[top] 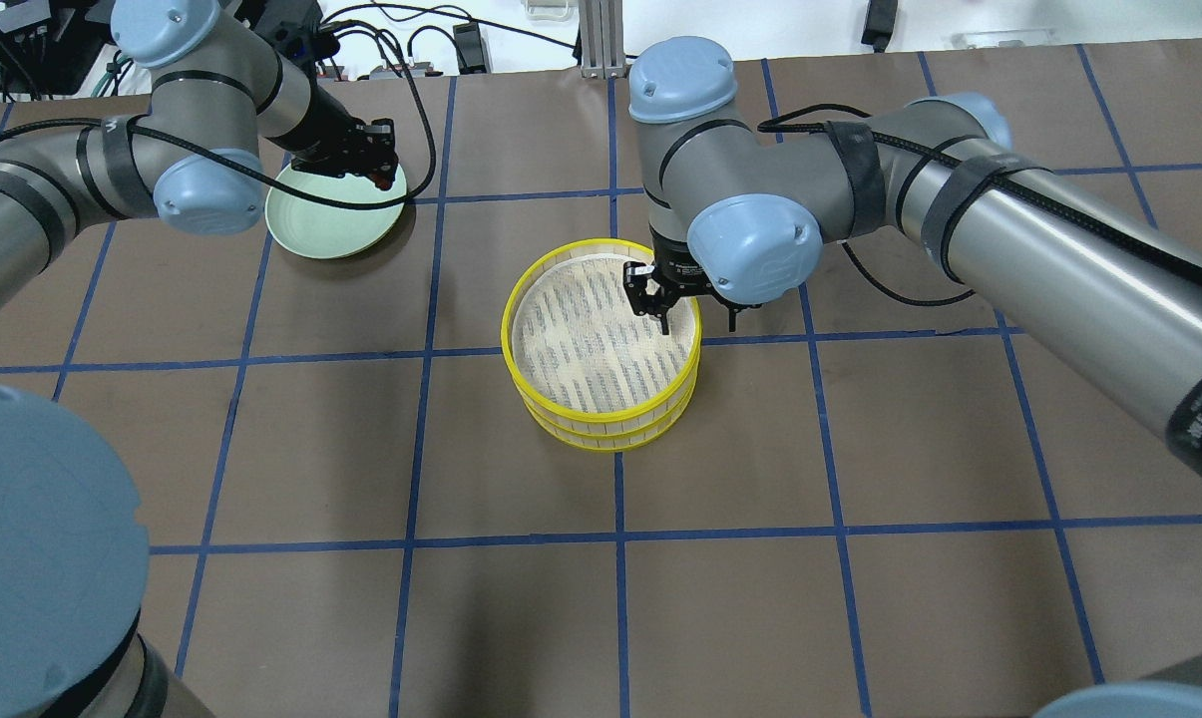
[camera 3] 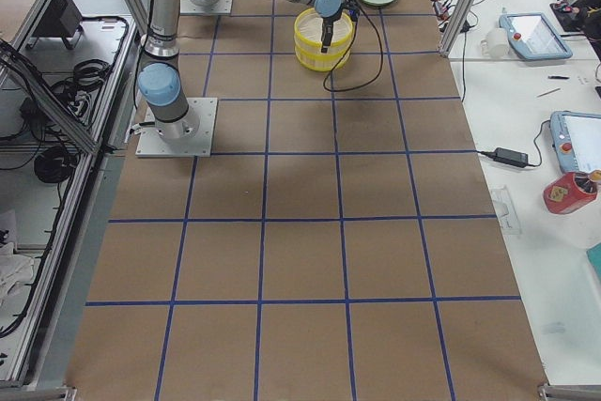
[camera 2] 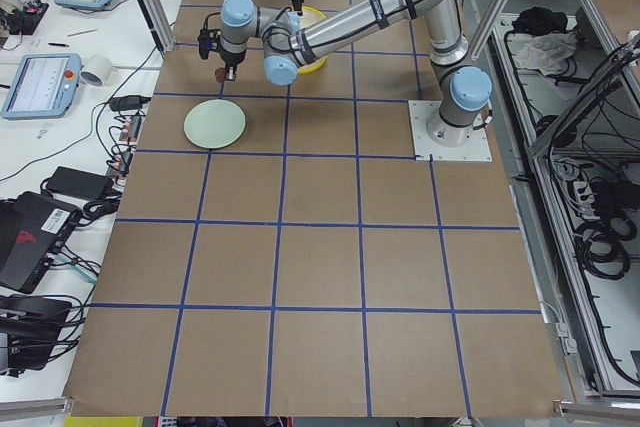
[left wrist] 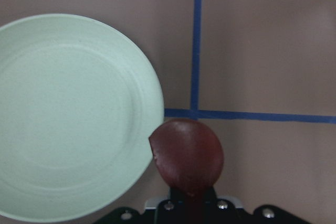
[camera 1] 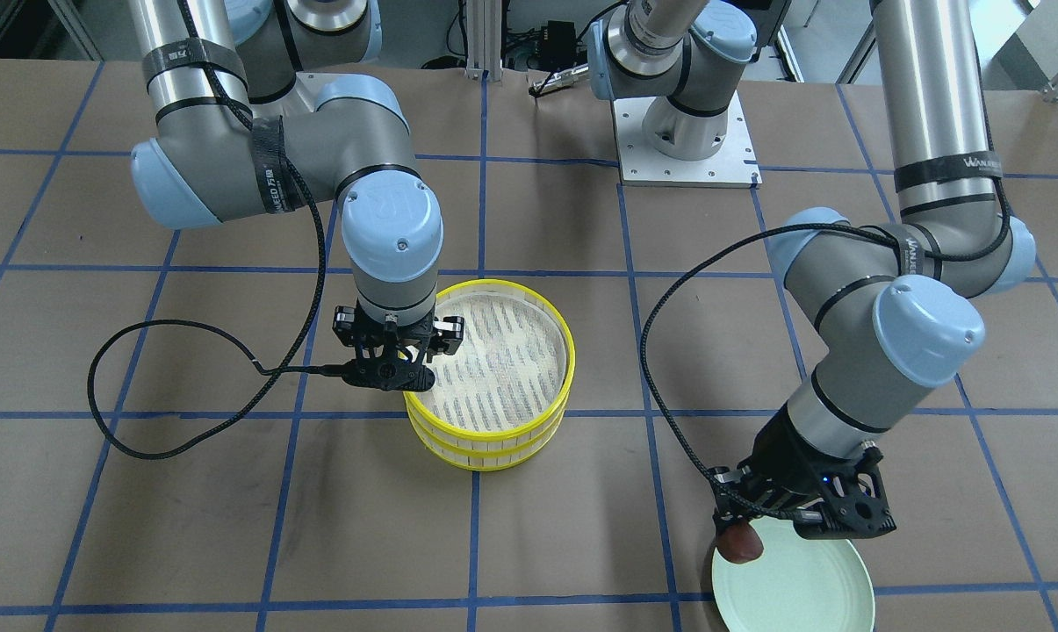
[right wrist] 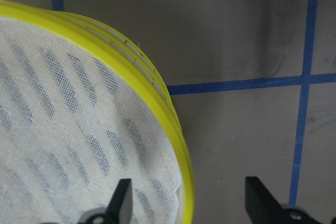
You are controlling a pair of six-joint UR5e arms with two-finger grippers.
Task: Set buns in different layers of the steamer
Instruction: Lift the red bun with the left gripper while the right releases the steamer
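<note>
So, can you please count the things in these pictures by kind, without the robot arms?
Steamer trays: 2, stacked
Brown bun: 1
Green plate: 1
Total: 4

Left end effector point(camera 1: 739, 534) clamped, right end effector point(right wrist: 191, 201) spread

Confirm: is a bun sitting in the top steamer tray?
No: in the overhead view the top steamer tray shows only its bare mesh floor, with no bun on it.
</note>
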